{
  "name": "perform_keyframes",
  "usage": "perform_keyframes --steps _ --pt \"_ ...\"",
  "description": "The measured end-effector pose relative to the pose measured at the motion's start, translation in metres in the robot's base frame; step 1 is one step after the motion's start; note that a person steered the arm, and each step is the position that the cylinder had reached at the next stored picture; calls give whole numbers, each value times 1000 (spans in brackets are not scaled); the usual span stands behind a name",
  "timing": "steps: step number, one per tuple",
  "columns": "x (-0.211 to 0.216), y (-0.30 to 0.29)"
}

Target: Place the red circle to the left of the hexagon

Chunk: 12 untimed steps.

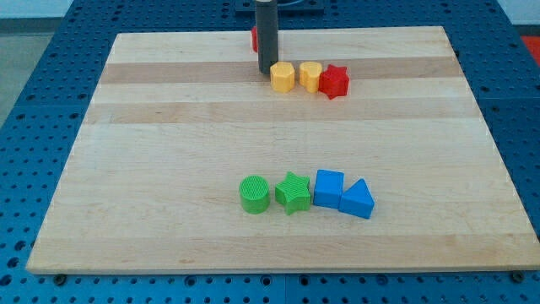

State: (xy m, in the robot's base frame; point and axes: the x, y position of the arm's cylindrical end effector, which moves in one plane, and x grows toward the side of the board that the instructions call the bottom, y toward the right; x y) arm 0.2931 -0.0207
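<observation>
At the top centre of the frame, the red circle (pixel 254 38) shows only as a sliver, mostly hidden behind the dark rod near the board's far edge. My tip (pixel 267 71) rests on the wood just left of the yellow hexagon (pixel 283 76), which heads a short row with a second yellow block (pixel 310 76) and a red star (pixel 334 81). The rod has no jaws and grasps nothing; it can only push. In the lower centre sit a green cylinder (pixel 254 193), green star (pixel 293 192), blue cube (pixel 328 187) and blue triangle (pixel 357 200) on the wooden board (pixel 169 169). The step likely calls for circling behind the red circle and nudging it gently downward, stopping beside the hexagon without disturbing it.
</observation>
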Motion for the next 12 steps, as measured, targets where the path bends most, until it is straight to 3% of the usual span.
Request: perform_keyframes --steps 2,5,7,9,10,12 --pt "-15 -5" --pt "-74 65" --pt "-89 8" --pt "-99 0" --pt "-93 -43" --pt "-18 -47"
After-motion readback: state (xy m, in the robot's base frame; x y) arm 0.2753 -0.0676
